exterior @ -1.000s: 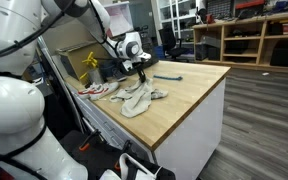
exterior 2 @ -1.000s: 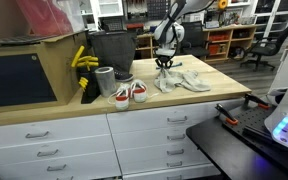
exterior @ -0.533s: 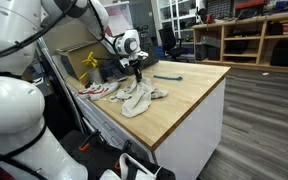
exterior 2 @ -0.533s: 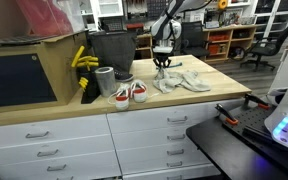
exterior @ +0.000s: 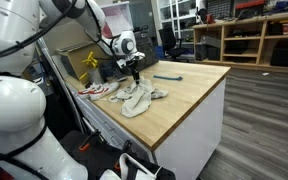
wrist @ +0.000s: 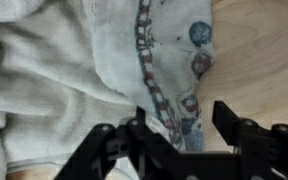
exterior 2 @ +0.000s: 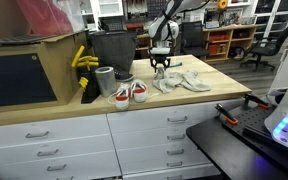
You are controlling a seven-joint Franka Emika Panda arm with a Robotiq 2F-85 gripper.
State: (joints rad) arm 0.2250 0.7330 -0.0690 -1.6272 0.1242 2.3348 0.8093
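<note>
Gripper [wrist: 174, 135]: Robotiq two-finger unit on the single arm, listed as released. In the wrist view the fingers [wrist: 104, 145] are spread wide apart with nothing clamped between them.

Position of gripper: it is held pointing straight down a little above the wooden table [exterior: 189, 95], as shown in both exterior views [exterior: 136, 72] [exterior 2: 161, 67]. No contact with anything can be made out.

Nearest item: a crumpled pale grey cloth [wrist: 64, 70] lies loosely heaped on the table top, directly under the gripper. In the exterior views the heap [exterior: 134, 97] [exterior 2: 181, 82] is seen to spread sideways along the table, with the gripper standing over its rear part rather than its middle.

Governing relation: a patterned trim [wrist: 149, 75] is carried on a folded edge of the cloth. In the wrist view it runs from the top of the picture down into the gap between the fingers, so its long axis lies across the line on which the fingers close. The bulk of the cloth lies to one side of that edge and bare wood [wrist: 264, 50] to the other.

Adjacent items: a pair of white shoes [exterior 2: 129, 93] is set just beside the cloth, and a blue tool [exterior: 167, 77] lies apart on the table.
</note>
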